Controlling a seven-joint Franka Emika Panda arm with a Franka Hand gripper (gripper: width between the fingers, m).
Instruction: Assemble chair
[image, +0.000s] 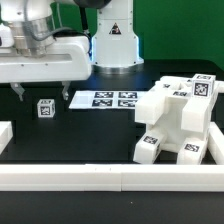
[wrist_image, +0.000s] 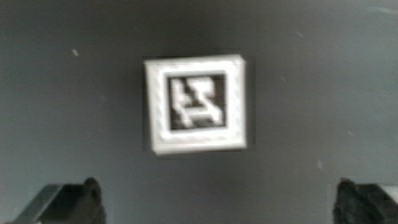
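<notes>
Both views showed the fingers spread wide, holding nothing, above the cube. The chair stood near the rail at the desk's edge.

The black table carries a small cube, the marker board, and the chair.

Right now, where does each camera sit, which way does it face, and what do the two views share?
Exterior view: off the arm, looking across the black table at the part-built chair, the marker board and a small cube; the arm and its gripper show above the cube.
Wrist view: on the wrist, looking straight down at the small cube; only the two fingers show, spread wide.
Shared: the small cube, the table and the fingers.
</notes>
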